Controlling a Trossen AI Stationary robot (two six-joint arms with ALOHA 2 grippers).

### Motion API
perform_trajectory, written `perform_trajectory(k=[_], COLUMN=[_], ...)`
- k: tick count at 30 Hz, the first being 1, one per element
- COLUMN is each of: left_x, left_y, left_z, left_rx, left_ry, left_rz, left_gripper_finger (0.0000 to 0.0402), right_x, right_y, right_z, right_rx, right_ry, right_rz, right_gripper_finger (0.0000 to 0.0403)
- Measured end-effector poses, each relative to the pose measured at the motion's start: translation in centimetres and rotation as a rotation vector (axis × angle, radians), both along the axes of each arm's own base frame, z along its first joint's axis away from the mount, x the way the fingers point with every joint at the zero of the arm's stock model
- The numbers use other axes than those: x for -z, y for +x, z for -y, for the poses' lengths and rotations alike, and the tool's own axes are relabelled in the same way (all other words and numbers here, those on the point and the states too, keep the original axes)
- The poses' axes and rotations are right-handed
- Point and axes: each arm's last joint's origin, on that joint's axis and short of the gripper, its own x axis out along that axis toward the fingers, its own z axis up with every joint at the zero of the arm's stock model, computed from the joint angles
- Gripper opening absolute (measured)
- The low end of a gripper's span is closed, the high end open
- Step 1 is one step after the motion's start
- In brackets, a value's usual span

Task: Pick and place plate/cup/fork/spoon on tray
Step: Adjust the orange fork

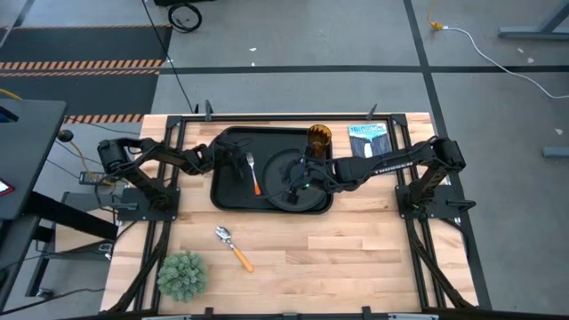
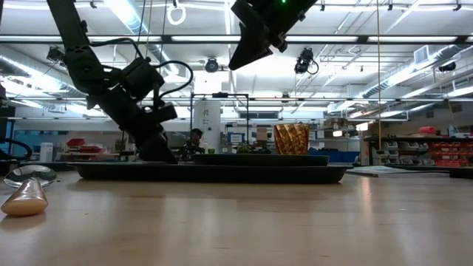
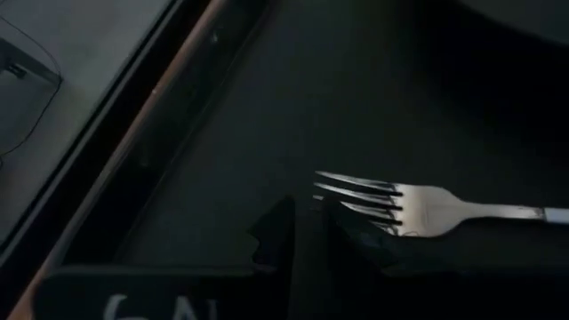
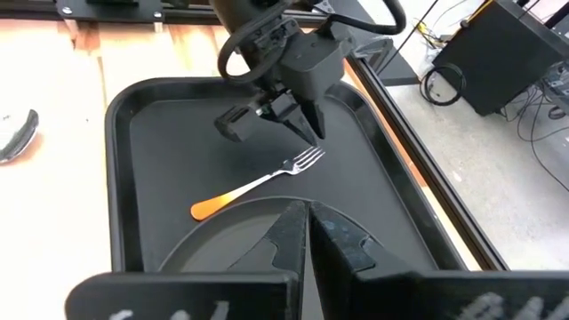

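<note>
No readable writing; left gripper [image 4: 307,124] slightly open, empty beside fork [image 4: 258,185] on tray [image 1: 227,197]; right gripper [image 1: 293,185] clenched over plate [image 1: 280,164]

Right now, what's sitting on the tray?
On the tray: the fork lying flat, the plate and the cup. The right gripper hangs over the plate and hides part of it. The spoon lies off on the table.

Two dark arms — matte black jointed links on black base brackets. Right arm [image 1: 391,163]: white lettering along forearm link, green indicator light near wrist. Left arm [image 1: 151,160]: black cable looping beside wrist housing. Left gripper [image 4: 298,120] — two tapered black fingers below boxy black body. White markings on finger mounts.
</note>
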Motion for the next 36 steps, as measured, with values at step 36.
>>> perform_trajectory(k=[36], left_x=[-0.12], left_y=[-0.23], left_z=[-0.31], left_rx=[-0.069], left_ry=[-0.013], left_rz=[0.024], left_gripper_finger=[0.0068], right_x=[-0.42], right_y=[0.32], right_z=[-0.54], right_rx=[-0.037], right_ry=[0.001], right_rz=[0.047], right_gripper_finger=[0.0025])
